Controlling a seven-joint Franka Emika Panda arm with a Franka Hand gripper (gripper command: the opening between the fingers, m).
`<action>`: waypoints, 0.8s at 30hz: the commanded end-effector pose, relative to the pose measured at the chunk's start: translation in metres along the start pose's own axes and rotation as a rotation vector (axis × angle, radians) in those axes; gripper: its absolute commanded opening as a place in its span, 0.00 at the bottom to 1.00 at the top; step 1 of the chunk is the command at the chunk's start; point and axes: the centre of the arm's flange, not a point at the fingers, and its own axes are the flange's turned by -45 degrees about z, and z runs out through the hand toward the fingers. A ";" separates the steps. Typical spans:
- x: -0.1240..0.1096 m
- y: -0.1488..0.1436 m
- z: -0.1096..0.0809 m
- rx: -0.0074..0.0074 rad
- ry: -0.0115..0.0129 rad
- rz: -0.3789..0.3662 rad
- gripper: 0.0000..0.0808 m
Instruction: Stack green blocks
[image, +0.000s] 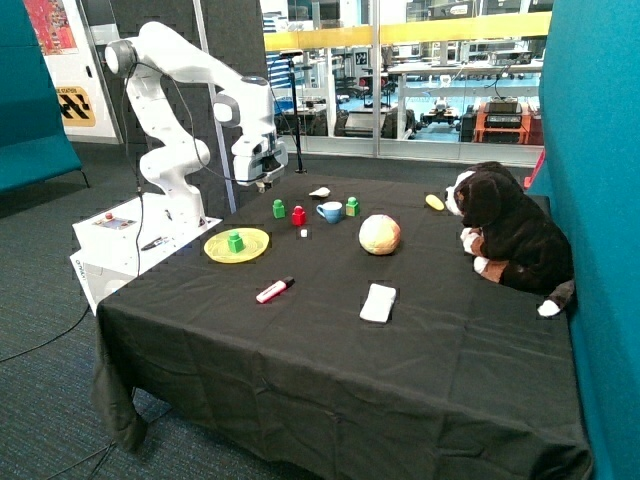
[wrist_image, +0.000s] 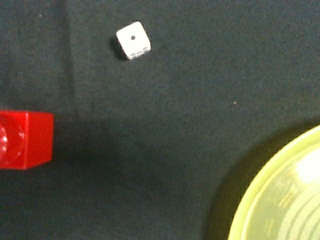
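Gripper (image: 262, 184) hovering high, opening impossible to tell. 3 green blocks (image: 235, 241) unstacked: 1 on yellow plate (image: 255, 245), others at its 1 and 2 o'clock. Risk: grabbing red block (wrist_image: 25, 140) between them.

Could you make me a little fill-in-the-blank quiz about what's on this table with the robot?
1. One green block sits on the ____ plate.
2. The blue cup stands between a green block and the ____ block.
3. The gripper hangs above the cloth, not touching any ____.
4. The plush dog lies at the table edge beside the ____ wall.

Missing words: yellow; red; block; teal
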 end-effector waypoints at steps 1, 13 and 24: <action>-0.010 0.008 0.008 -0.0003 0.0007 0.000 0.84; -0.032 0.031 0.021 -0.0002 0.0007 0.022 0.79; -0.039 0.046 0.026 -0.0002 0.0007 0.032 0.82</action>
